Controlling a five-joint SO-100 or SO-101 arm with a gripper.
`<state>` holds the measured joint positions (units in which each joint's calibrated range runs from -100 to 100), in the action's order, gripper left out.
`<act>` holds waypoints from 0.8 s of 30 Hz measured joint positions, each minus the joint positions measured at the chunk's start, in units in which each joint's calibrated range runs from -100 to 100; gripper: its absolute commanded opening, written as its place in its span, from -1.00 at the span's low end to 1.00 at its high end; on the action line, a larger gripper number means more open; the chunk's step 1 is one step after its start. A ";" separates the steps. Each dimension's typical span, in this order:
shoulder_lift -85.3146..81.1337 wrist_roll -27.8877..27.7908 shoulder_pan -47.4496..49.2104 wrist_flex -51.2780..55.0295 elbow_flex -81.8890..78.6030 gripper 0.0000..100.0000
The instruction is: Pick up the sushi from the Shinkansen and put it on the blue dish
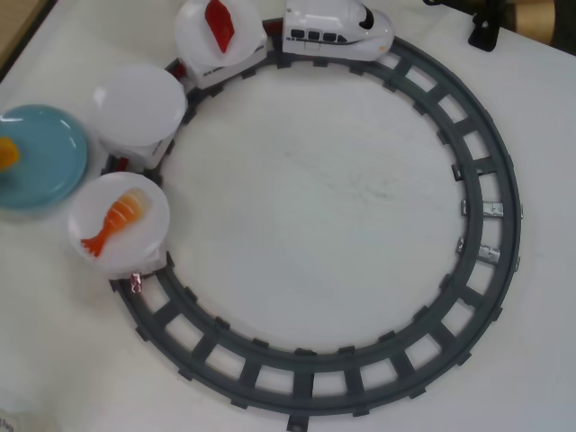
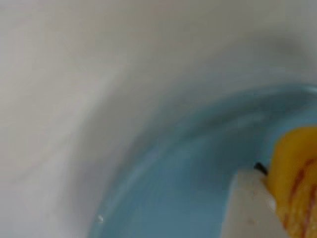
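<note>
In the wrist view, a blurred white finger (image 2: 250,206) of the hand is seen at the lower right, lying against the yellow-orange sushi (image 2: 294,181), whose ridged lines are faintly visible. Only this one finger is shown, so whether the hand is gripping the piece or has let go cannot be told. Beneath both, the glossy surface of the blue dish (image 2: 173,193) is seen, with the pale table (image 2: 74,74) beyond its rim.

In the overhead view, the blue dish (image 1: 40,162) is found at the left edge of the picture, just outside the grey circular track (image 1: 504,207), and a small part of the sushi (image 1: 6,153) is seen on it at the frame edge. The arm itself is not shown in this view. The white Shinkansen (image 1: 337,31) is at the top of the track, and three cars with round white plates are coupled behind it: a red piece (image 1: 220,25) is carried on the first, the middle plate (image 1: 139,103) is bare, and an orange-white shrimp (image 1: 112,220) lies on the last, near the blue dish.
</note>
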<state>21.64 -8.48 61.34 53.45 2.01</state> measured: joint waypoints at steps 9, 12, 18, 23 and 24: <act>2.45 0.00 -0.33 0.00 3.20 -0.91; 2.45 0.00 -0.16 0.00 3.20 -0.75; 2.45 0.00 -0.16 0.00 3.20 -0.60; 2.45 0.00 -0.16 0.76 3.20 -0.60; 2.45 0.00 -0.16 1.09 3.20 -0.60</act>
<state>24.08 -8.48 61.18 54.54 5.22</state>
